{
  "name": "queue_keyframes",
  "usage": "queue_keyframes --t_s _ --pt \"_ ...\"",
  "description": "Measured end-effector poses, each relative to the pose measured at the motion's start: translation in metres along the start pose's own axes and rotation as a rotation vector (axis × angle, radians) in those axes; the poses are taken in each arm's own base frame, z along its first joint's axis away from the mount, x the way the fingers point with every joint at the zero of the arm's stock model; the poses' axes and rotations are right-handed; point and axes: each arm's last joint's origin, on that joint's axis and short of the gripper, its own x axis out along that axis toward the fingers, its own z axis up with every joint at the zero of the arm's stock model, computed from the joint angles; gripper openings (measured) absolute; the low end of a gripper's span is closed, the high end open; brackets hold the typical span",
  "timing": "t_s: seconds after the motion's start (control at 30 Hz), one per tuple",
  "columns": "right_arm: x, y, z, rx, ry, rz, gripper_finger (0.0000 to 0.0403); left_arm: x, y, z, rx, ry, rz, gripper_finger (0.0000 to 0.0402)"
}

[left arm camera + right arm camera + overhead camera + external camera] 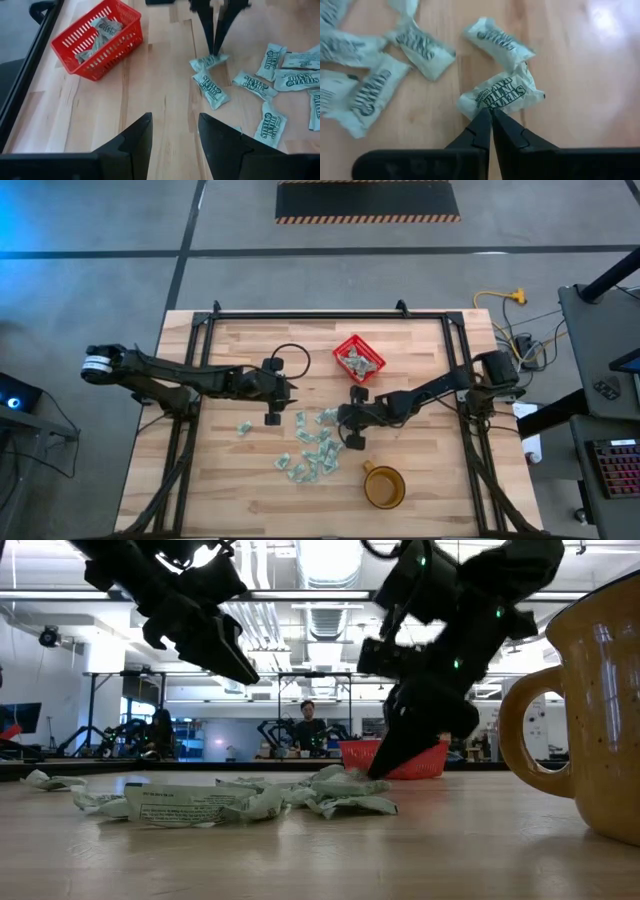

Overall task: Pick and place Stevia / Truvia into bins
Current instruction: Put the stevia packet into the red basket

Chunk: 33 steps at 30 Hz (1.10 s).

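The right pincer (491, 114) is pinching shut on the edge of one crumpled Stevia sachet (502, 95) lying on the wooden worktop (440, 490), at the upper edge of the scattered sachets (312, 452) near the frame's centre. The red basket (359, 358), above centre, is already holding several sachets. The left pincer (174, 137) is hovering partly open and empty, left of centre.

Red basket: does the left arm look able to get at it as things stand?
Probably yes. The left gripper hangs open above bare table, and the wood between it and the red basket is free; the right gripper, pinching a sachet, sits off to the side.
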Motion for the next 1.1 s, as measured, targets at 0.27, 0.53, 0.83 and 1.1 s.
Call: queue_keyframes --t_s 0.27,0.53,0.83,1.1 --pt "-0.03 -0.009 0.008 -0.004 -0.019 -0.152 0.0009 0.0 0.0 0.0 0.006 -0.003 0.002 0.0144" --pt "-0.052 -0.034 0.009 -0.016 -0.017 -0.463 0.0008 0.001 0.0 0.0 0.005 -0.007 0.006 0.0144" --pt "-0.052 -0.081 0.01 0.054 0.049 -0.58 0.0008 0.001 0.0 0.001 0.002 -0.02 0.011 0.0144" --pt "-0.049 -0.122 0.012 0.057 0.079 -0.553 0.001 0.001 0.0 0.001 0.003 -0.019 0.012 0.0144"
